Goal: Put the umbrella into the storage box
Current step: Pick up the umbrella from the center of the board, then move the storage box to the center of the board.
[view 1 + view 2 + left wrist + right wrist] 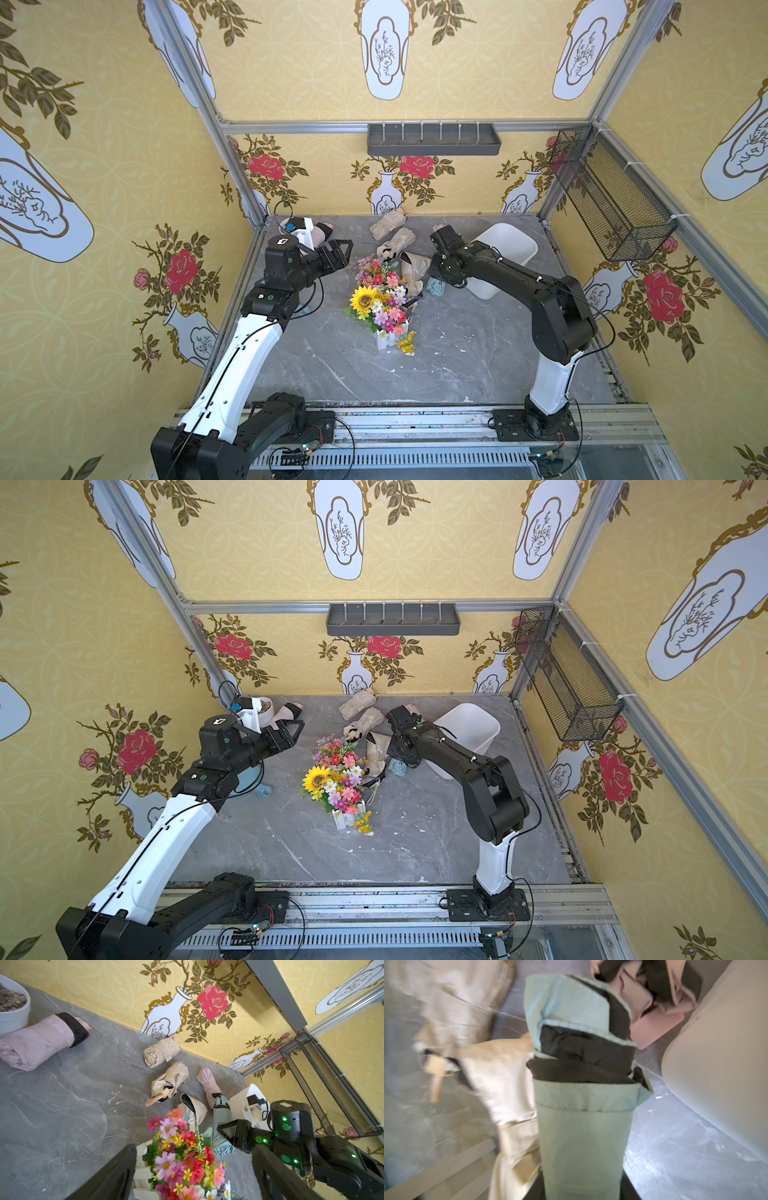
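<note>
Right wrist view: right pincer [581,1185] clamped round mint umbrella [583,1126] on worktop [675,1147] beside storage box [720,1064], none seen inside, lift-and-drop left; left pincer [338,254] wide, empty.

Three beige umbrellas [161,1052] [170,1078] [194,1109] between the two pincers, nearer the right pincer [438,280]. Two pink umbrellas [37,1043] [207,1082]: one just beyond the left pincer [347,253], one just beyond the right. One mint-green umbrella [222,1118] between the right pincer's jaws. Six folded in all. One storage box [515,245] beside the right pincer. One white pot [266,708], one bouquet [380,295], one wire basket [611,195], one wall tray [432,141].
</note>
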Controlling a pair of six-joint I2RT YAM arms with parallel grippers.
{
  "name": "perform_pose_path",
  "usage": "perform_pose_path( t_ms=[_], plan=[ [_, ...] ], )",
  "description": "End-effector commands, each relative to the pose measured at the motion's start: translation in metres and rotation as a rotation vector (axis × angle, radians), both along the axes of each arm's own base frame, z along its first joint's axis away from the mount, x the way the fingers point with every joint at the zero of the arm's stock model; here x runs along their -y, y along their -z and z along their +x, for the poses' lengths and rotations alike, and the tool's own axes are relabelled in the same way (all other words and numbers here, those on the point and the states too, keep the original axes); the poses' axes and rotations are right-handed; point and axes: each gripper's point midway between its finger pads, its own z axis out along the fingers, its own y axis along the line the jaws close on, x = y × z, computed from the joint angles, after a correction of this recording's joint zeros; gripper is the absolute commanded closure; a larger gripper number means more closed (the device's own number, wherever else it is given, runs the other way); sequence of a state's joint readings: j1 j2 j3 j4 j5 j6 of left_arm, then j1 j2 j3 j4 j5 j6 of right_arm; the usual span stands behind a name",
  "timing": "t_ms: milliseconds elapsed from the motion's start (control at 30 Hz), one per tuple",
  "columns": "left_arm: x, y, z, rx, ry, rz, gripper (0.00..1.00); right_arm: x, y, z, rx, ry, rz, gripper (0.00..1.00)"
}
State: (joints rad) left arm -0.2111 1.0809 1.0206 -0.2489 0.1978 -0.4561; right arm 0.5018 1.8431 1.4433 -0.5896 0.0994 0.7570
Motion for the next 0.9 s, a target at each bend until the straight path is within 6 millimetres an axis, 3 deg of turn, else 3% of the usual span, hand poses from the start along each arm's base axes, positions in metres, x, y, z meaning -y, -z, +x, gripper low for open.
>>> perform_pose_path(
  t_ms=[0, 167, 367, 433, 633, 867],
  plan=[
    [0.017, -0.003, 0.0, -0.01, 0.054, 0.015, 0.08, 0.004, -0.03, -0.013, 0.038, -0.028, 0.008, 0.65],
    [0.048, -0.013, 0.005, 0.006, 0.111, 0.034, 0.09, 0.017, -0.084, -0.038, 0.108, -0.065, 0.057, 0.66],
    [0.093, -0.019, 0.016, 0.01, 0.193, 0.058, 0.09, 0.067, -0.123, -0.056, 0.158, -0.023, 0.096, 0.67],
    [0.123, -0.017, 0.013, 0.009, 0.263, 0.075, 0.1, 0.088, -0.128, -0.058, 0.164, 0.002, 0.105, 0.68],
    [0.183, -0.005, 0.024, 0.016, 0.389, 0.188, 0.11, 0.15, -0.132, -0.063, 0.156, 0.093, 0.127, 0.68],
    [0.244, 0.03, 0.051, -0.052, 0.508, 0.298, 0.23, 0.194, -0.127, -0.077, 0.146, 0.158, 0.161, 0.69]
  ],
)
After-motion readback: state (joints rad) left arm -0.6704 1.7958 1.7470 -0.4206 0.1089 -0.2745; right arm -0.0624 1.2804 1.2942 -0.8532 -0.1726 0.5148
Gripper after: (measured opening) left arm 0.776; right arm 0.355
